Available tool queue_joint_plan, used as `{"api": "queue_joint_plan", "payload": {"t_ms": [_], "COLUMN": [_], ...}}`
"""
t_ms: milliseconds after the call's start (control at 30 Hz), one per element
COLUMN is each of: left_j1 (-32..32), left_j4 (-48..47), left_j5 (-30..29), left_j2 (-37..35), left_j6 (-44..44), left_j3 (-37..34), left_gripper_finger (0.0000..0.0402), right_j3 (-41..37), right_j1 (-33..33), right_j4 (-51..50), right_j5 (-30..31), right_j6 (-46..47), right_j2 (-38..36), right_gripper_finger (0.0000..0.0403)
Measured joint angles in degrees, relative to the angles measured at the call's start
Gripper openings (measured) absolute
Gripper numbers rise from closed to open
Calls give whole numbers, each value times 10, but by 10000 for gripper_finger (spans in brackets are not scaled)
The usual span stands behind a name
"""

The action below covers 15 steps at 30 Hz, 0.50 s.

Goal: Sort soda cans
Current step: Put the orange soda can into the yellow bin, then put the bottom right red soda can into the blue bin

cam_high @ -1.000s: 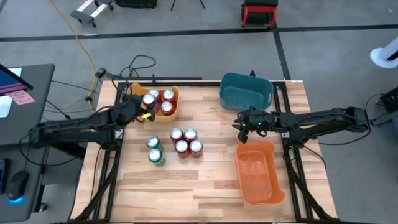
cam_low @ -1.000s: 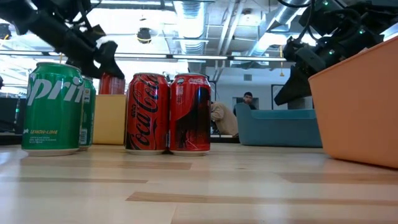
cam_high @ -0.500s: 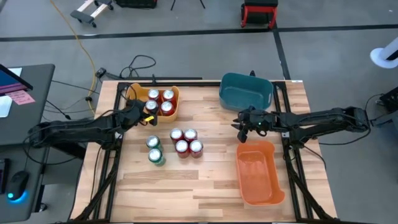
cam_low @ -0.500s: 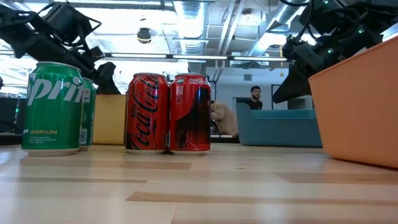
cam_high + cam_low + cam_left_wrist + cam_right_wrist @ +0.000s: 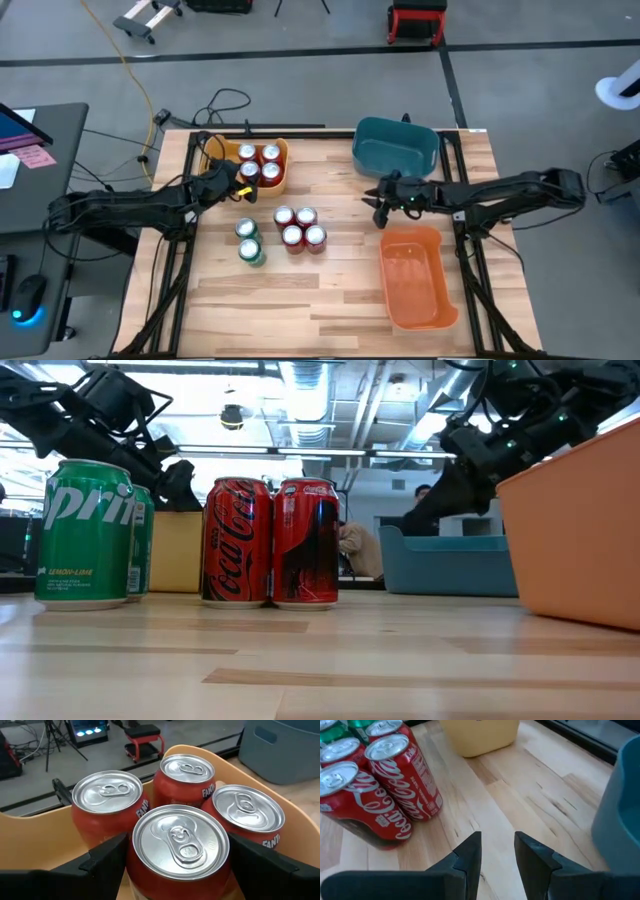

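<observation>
Cans are sitting in three groups on the wooden tabletop [image 5: 330, 290]. Four orange-red Fanta cans [image 5: 258, 163] are standing upright, packed together inside the yellow bin [image 5: 284, 168] at the far left of the tabletop. Four red Coca-Cola cans [image 5: 299, 228] are standing in a tight square cluster near the middle, touching one another. Two green Sprite cans [image 5: 248, 240] are standing just beside that cluster on its left, one behind the other.

The left gripper [image 5: 232, 182] is hovering at the near edge of the yellow bin. In the left wrist view its fingers [image 5: 100, 860] are standing wide apart on either side of the nearest Fanta can [image 5: 179, 842], flanking it; whether they are touching it cannot be told.

The right gripper [image 5: 380, 200] is hanging over bare wood between the teal bin [image 5: 395, 146] and the orange bin [image 5: 412, 278], to the right of the Coca-Cola cluster and well apart from it. Its fingers [image 5: 470, 857] are standing narrowly apart with only a slim gap and nothing between them.

In the low view, a person [image 5: 355, 550] is showing in the room behind the cans.
</observation>
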Motion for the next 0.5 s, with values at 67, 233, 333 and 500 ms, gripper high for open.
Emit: {"api": "queue_joint_plan", "payload": {"t_ms": [67,233,333,500], "left_j1": [0,1,2,9], "left_j4": [-1,-5,2,-5], "left_j5": [0,-21,-39,-41], "left_j2": [-2,-15,-26,-39], "left_j6": [3,30,41,49], "left_j3": [0,0,1,1], "left_gripper_finger": [310,325,336,345], "right_j3": [0,0,0,0], "right_j1": [0,10,21,35], "right_j4": [12,29,42,55], "right_j5": [0,0,0,0], "right_j6": [0,-16,-30,-45], "right_j2": [9,11,10,10], "right_gripper_finger": [139,139,142,159]}}
